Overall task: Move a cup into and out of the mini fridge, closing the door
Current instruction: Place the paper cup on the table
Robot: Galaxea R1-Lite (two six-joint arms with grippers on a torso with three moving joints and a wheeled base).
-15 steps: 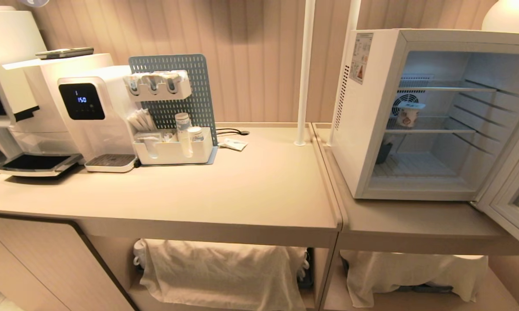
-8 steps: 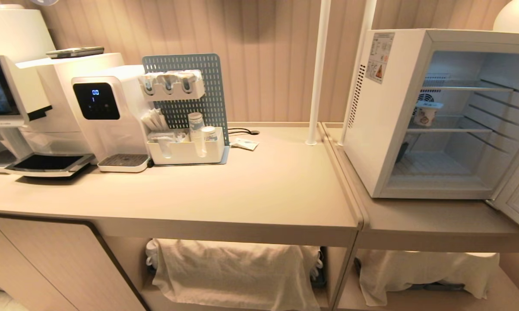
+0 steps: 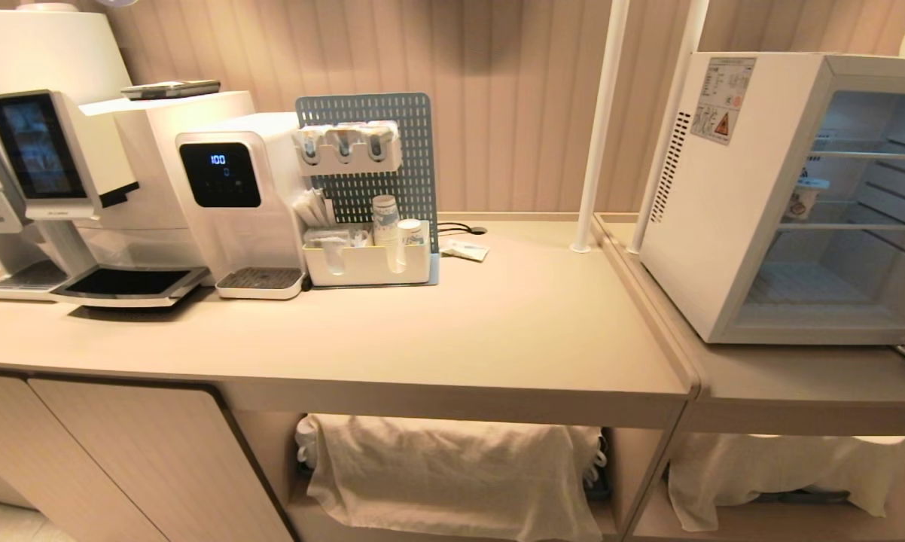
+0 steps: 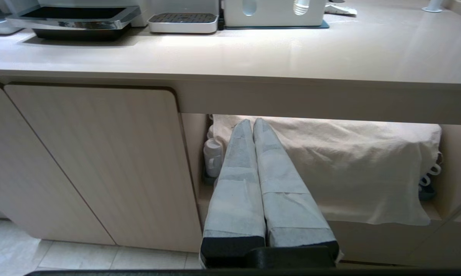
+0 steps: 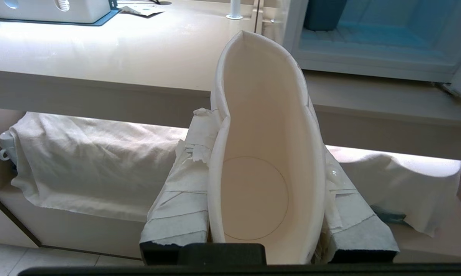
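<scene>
The cup (image 5: 261, 153), a white tapered paper one, sits squeezed out of round in the right claw (image 5: 267, 115), mouth toward the wrist camera and long axis along the taped fingers (image 5: 184, 191). The left claw (image 4: 252, 124) is shut and empty, below the beige desk (image 3: 498, 331). Farther off, up and to the right, the white box-shaped mini fridge (image 3: 708, 203) stands open; the right arm looks nearer, so carrying the cup onto the wire shelves (image 3: 844, 226) probably falls to it.
</scene>
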